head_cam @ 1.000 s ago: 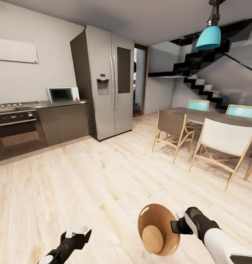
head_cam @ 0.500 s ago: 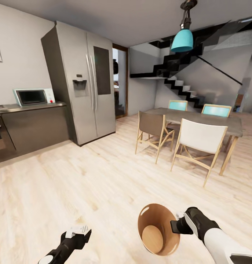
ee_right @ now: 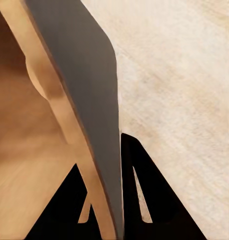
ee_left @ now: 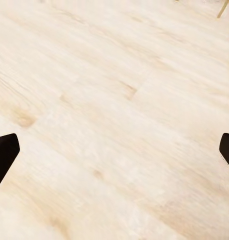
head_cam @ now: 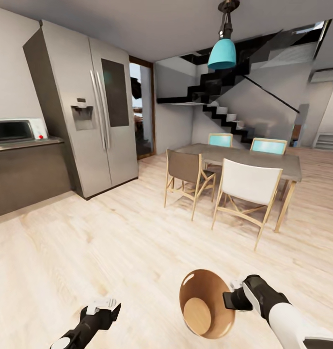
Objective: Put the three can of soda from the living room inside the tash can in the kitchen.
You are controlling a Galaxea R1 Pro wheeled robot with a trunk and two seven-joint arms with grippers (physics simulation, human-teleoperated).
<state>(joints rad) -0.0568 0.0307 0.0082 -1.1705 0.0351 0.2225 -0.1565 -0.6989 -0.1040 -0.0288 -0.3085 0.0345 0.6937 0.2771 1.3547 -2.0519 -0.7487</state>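
My right fingers (ee_right: pixel 105 200) are clamped on the wall of the round tapered bucket with the brown wood-toned inside and grey outside (head_cam: pixel 207 303): in the right wrist view one finger sits against the wood-brown inner face and the other against the grey outer face (ee_right: pixel 89 90), with the thin rim pinched between them. So the trash can lies right at my fingertips, hanging off my right gripper (head_cam: pixel 232 299) out toward my left. Its open mouth is tipped up and toward my head, and its long axis slants rather than standing upright (I can see straight down to the pale round bottom, and nothing lies in it).

My left fingers (ee_left: pixel 5 152) are spread wide and hold nothing; between the two dark tips there is bare light wood floor (ee_left: pixel 119 110). The left gripper (head_cam: pixel 102 306) hangs low, well apart from the bucket.

Farther out stand the tall steel fridge (head_cam: pixel 86 109), the white microwave (head_cam: pixel 18 130) on the dark grey cabinet, and a grey dining table (head_cam: pixel 244 157) with wood-framed chairs. No soda cans are in sight, so I judge the bucket is riding with me toward them, with the right arm carrying it.
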